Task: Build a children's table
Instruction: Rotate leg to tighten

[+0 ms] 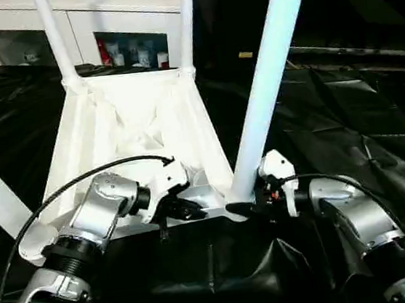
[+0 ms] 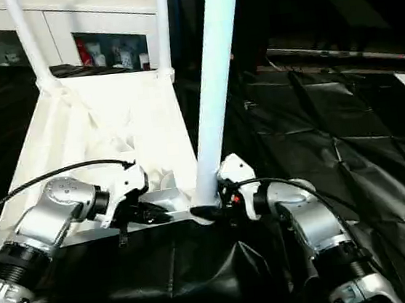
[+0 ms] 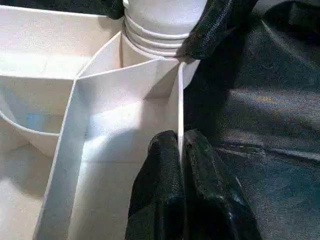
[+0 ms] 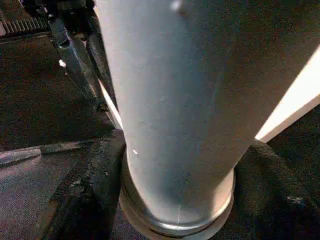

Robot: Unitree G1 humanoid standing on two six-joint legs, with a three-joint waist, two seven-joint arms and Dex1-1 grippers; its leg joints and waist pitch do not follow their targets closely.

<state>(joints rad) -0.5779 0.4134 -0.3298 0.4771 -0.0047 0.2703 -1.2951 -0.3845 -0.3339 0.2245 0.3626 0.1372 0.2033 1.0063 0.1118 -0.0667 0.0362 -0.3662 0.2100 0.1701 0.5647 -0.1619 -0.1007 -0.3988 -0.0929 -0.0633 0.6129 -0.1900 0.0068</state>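
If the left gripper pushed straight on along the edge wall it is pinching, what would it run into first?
Probably the near right leg in its corner socket: in the left wrist view the left gripper, jaws shut on the tabletop edge wall, points along it toward that corner. Depth is hard to judge.

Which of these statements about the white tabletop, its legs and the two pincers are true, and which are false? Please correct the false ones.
1. The tabletop lies with its ribbed underside up. True.
2. The left pincer is open and holds nothing. False: it is shut on the tabletop's thin edge wall.
3. The right pincer is around the base of the near right leg. True.
4. All the legs lie flat on the black cloth. False: the legs in view stand in corner sockets.
5. The two far legs stand upright. True.
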